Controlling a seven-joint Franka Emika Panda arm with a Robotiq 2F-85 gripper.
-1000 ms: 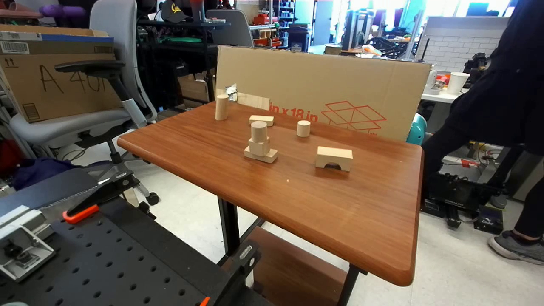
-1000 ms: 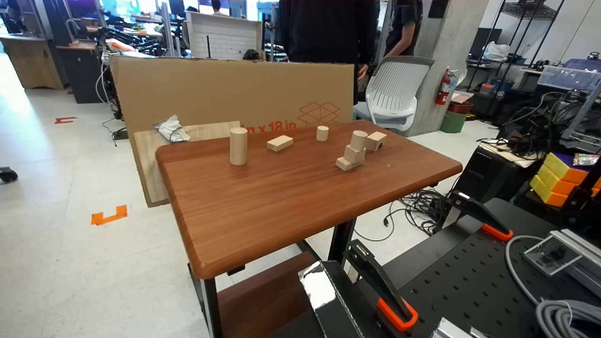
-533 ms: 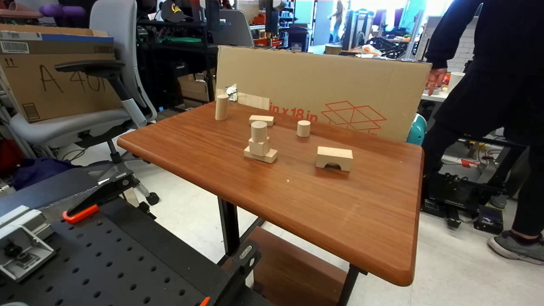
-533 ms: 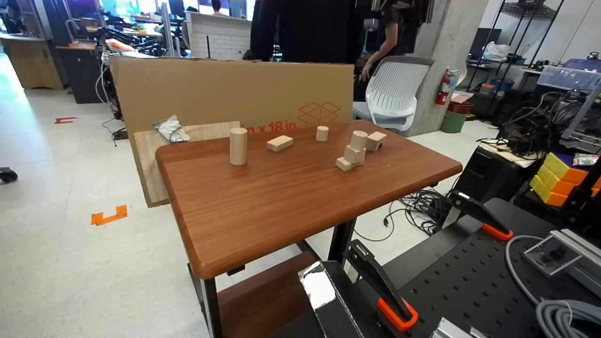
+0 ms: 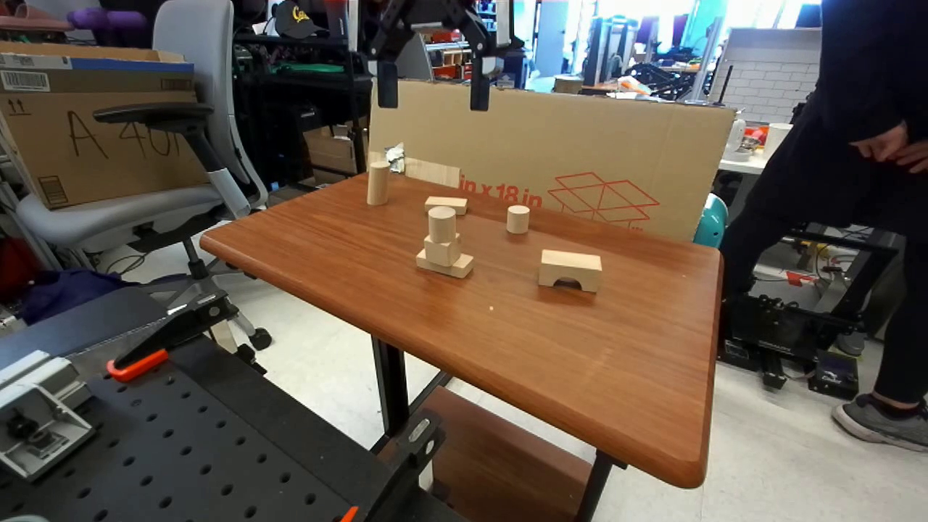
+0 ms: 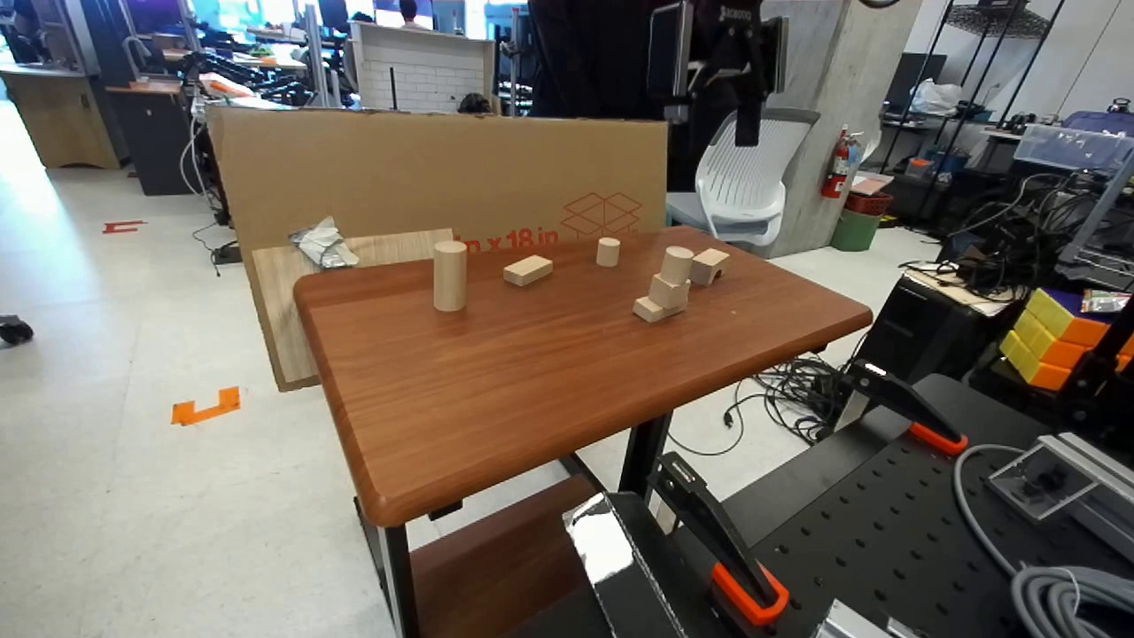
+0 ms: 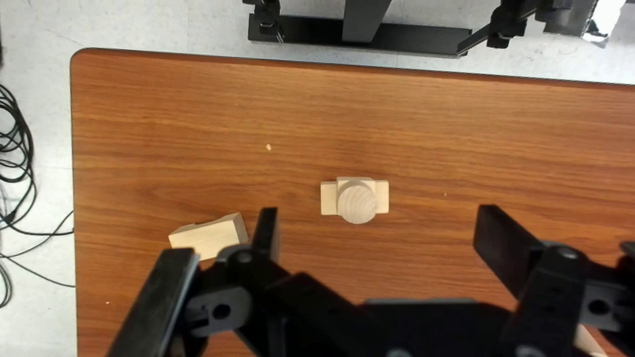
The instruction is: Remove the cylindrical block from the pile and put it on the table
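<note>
Grpr [image 5: 433,102] pts dn abv tbl [image 5: 580,348], jaws apart

End effector [image 5: 433,107], fingers [image 5: 479,90] apart, seemingly downturned

The pincer [image 5: 433,96] is mainly black, with rectangular fingertips [image 7: 502,242]. Linkages [image 7: 315,302] carry round screw heads [image 7: 567,253] and grey, bored plates [image 7: 235,300]. Housing [image 6: 733,32]: pale lettering [image 6: 735,13].

From my seat I see a pale floor [image 6: 133,496] with orange tape [image 6: 229,400], a white chair [image 6: 744,182] near a concrete pillar [image 6: 864,75] — and, in an exterior view, bright bluish light [image 5: 656,9] across the far end.
</note>
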